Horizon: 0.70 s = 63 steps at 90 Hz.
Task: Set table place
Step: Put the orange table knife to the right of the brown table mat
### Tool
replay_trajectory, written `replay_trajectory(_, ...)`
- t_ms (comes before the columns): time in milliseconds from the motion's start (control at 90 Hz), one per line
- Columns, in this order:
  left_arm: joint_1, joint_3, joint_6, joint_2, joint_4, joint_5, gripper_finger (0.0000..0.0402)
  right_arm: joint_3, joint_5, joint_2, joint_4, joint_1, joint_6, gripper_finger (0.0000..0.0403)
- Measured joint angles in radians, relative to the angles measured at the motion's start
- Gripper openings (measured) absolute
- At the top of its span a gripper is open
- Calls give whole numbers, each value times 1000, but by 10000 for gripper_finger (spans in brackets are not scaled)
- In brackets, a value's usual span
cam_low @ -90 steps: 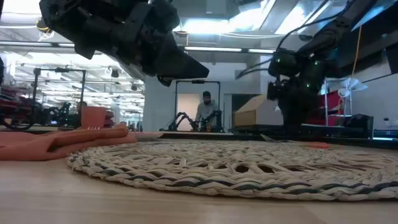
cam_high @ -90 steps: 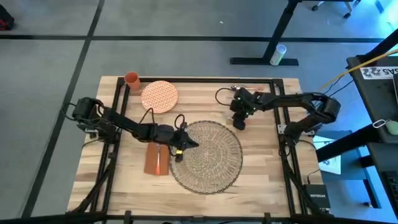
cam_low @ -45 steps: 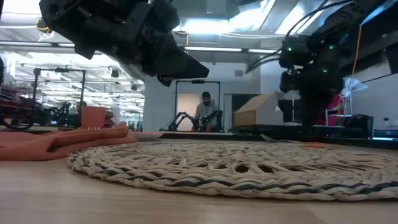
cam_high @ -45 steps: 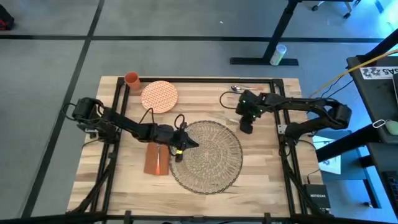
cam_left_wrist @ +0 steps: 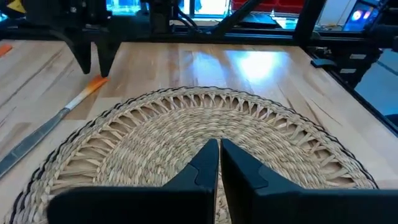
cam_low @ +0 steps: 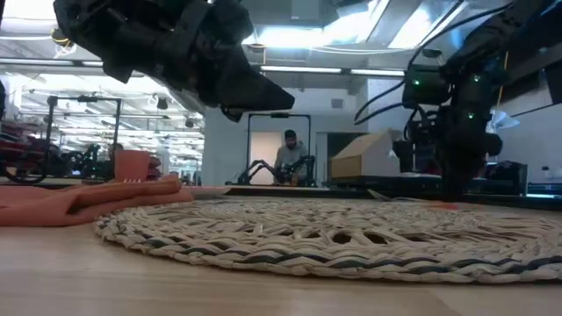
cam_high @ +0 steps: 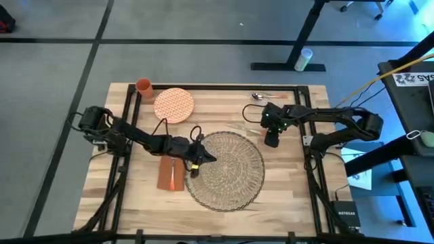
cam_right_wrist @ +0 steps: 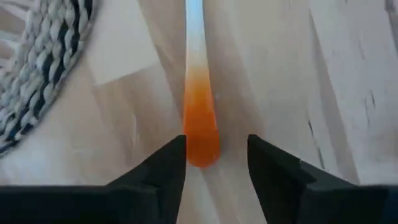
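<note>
Mat (cam_high: pixel 226 170) lies flat on the counter (cam_high: pixel 291 183), near its middle. Left pincer (cam_high: pixel 198 163) hangs over the mat's left edge, fingers (cam_left_wrist: pixel 208 163) almost together, holding nothing. Right pincer (cam_right_wrist: pixel 216 155) is down at the counter just beyond the mat's far right rim, fingers (cam_right_wrist: pixel 166 163) apart and straddling the orange handle end of a utensil (cam_right_wrist: pixel 200 118) lying flat; no contact visible. Napkin (cam_high: pixel 171 174) lies beside the mat's left; plate (cam_high: pixel 173 105) and cup (cam_high: pixel 144 86) stand at the far left corner.

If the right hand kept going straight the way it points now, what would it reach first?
Probably the orange handle end of the utensil lying on the table. The right hand points down with its fingers open on either side of that handle, beside the woven mat.
</note>
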State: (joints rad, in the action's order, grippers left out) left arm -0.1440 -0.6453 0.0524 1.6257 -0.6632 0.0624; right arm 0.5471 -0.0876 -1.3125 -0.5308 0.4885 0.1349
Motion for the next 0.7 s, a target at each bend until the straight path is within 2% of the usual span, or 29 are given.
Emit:
replay_trajectory(378,0,0,0,0,0,0,0,-93,-25,4,127,3,-60,148)
replay_trajectory(478,0,0,0,0,0,0,0,-98,-26,4,128,3,-72,110)
replay_trajectory(611,0,0,0,0,-1,0,0,-96,-26,3,154,3,-56,22)
replay_trajectory(700,0,0,0,0,1,1,0,-98,-27,3,163,3,-53,9)
